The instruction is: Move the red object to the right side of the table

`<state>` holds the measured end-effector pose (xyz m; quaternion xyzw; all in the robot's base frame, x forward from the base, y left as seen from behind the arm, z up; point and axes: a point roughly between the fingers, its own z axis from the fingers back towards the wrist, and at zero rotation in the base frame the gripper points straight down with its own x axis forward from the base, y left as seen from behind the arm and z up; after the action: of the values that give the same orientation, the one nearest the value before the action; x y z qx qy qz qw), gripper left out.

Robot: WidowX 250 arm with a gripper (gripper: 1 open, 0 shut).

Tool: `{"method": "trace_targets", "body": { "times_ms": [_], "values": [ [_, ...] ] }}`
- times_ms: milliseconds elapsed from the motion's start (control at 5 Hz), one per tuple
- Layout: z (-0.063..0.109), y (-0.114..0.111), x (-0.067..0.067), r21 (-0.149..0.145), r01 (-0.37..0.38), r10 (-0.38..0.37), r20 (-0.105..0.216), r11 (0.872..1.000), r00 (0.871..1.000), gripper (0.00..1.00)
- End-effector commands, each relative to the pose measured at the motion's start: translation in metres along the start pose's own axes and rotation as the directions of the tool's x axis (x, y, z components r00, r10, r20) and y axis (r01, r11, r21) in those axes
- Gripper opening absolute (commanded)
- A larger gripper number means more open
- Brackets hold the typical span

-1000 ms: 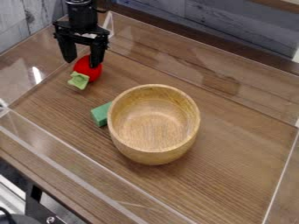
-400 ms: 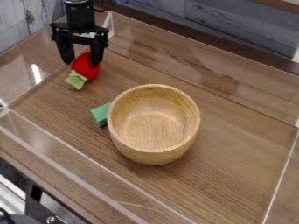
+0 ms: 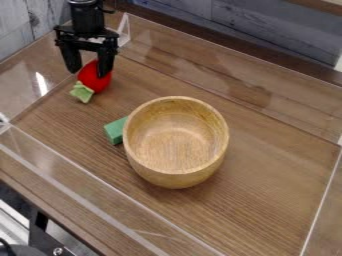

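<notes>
The red object [image 3: 91, 74], a small strawberry toy with a pale green cap [image 3: 83, 93] pointing toward the front, lies on the brown wood-grain table [image 3: 267, 170] at the far left. My gripper [image 3: 88, 66] stands over it, open, with one black finger on each side of the red body. Whether a finger touches the toy I cannot tell. The toy still rests on the tabletop.
A large wooden bowl [image 3: 177, 140] sits in the middle of the table. A flat green piece [image 3: 116, 129] lies against the bowl's left side. Low clear acrylic walls [image 3: 40, 160] border the tabletop on all sides.
My gripper has shifted a little to the left, and the red toy has shifted left with it. The jaws stay open; bowl and green piece are unmoved.
</notes>
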<state>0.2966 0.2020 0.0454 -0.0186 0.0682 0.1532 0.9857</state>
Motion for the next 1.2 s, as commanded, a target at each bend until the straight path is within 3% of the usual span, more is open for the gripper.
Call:
{"method": "trace_targets", "body": {
  "times_ms": [0, 200, 400, 600, 800, 1000],
  "values": [
    [0.022, 0.013, 0.006, 0.022, -0.001, 0.000, 0.063, 1.000, 0.998, 0.00],
    [0.018, 0.013, 0.008, 0.025, 0.008, -0.009, 0.057, 1.000, 0.998, 1.00],
    [0.015, 0.013, 0.009, 0.026, 0.017, -0.018, 0.055, 1.000, 0.998, 1.00],
    [0.008, 0.014, 0.006, 0.030, 0.026, -0.028, 0.053, 0.999, 0.998, 0.00],
    [0.018, 0.000, 0.005, 0.025, -0.030, 0.028, 0.072, 0.999, 0.997, 0.00],
    [0.043, -0.018, 0.001, 0.011, -0.081, 0.079, 0.119, 0.997, 0.990, 0.00]
  ]
}}
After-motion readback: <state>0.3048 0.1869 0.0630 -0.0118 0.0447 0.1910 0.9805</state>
